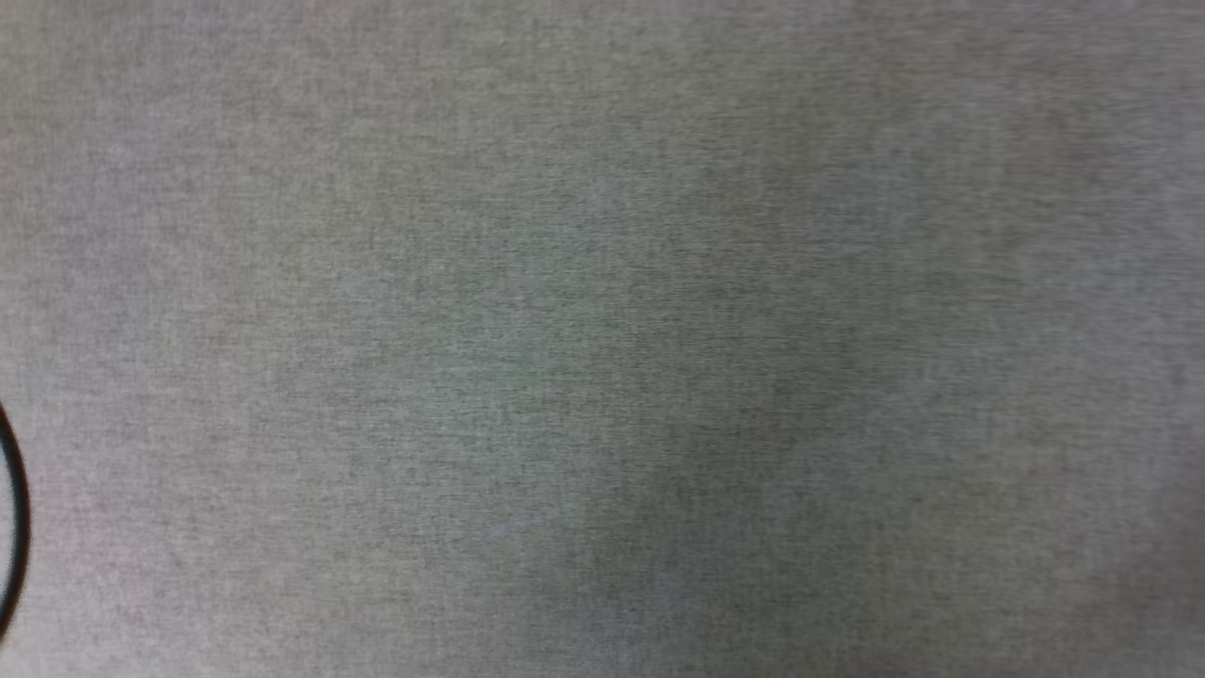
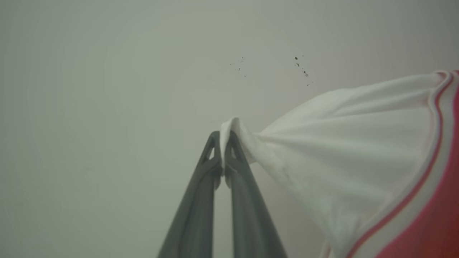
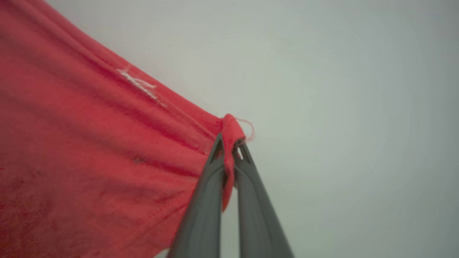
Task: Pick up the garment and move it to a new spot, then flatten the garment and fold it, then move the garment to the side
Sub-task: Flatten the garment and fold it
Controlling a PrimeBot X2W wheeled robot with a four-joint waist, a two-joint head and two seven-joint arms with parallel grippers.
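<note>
One garment [image 2: 358,150], two grippers, both pinching it.
Left gripper [image 2: 223,139] jaws pressed on a white sleeve edge; right gripper [image 3: 229,145] jaws clamp red cloth, probably a hem corner.

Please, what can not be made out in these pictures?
1. Left wrist view: the garment runs off the right edge beyond the sleeve that the left gripper pinches.
2. Right wrist view: the left edge cuts the red cloth that the right gripper pinches.
3. Head view: the left edge cuts a black curve; unidentifiable.
</note>
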